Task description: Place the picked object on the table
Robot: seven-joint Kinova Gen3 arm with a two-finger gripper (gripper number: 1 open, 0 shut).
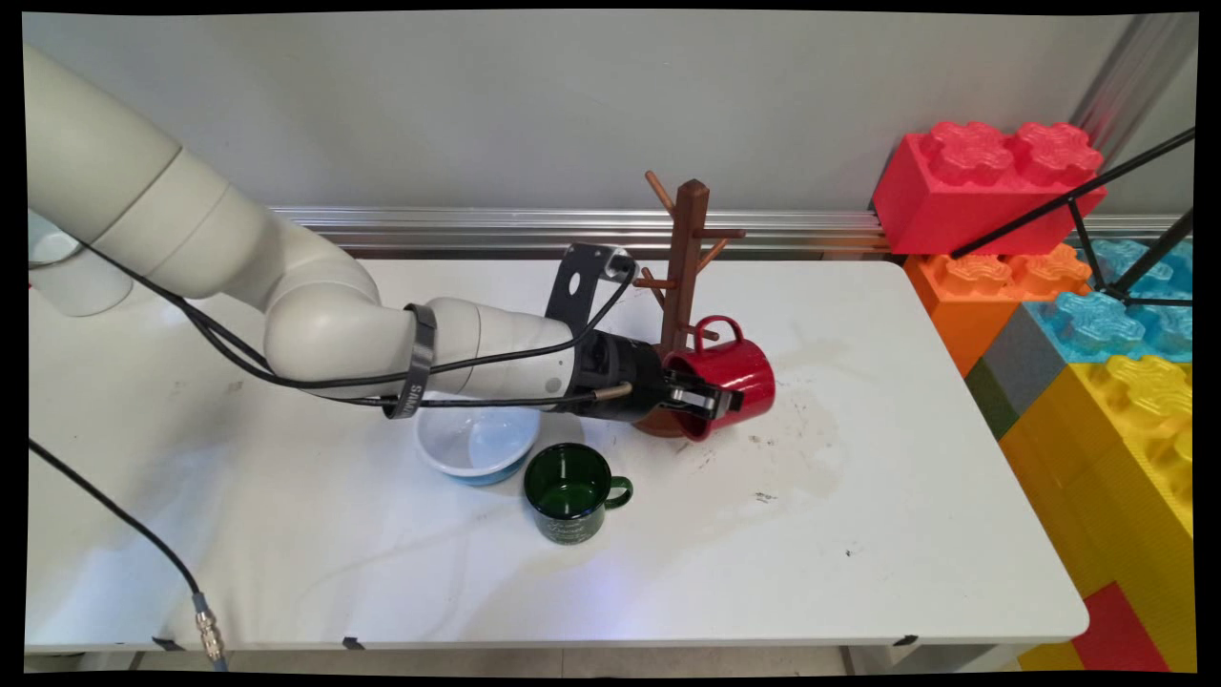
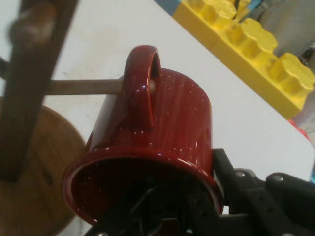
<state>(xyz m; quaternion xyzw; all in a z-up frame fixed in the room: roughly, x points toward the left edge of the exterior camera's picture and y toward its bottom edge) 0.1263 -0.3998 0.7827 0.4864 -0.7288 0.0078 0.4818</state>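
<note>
Arm reaches in level from 9 o'clock, gripper (image 1: 711,399) clamped on the red mug's (image 1: 727,374) rim, one finger inside, mug tipped sideways by the rack (image 1: 685,258). Hand view only: a rack peg (image 2: 83,87) passes through the mug handle (image 2: 141,83).

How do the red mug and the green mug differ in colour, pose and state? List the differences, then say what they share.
The red mug lies tipped on its side; the green mug stands upright on the table. The tool grips the red mug's rim, one finger inside; nothing touches the green mug. The red mug's handle meets a peg of the wooden mug tree; the green mug stands apart beside a white bowl. Both are glossy mugs with one handle.
</note>
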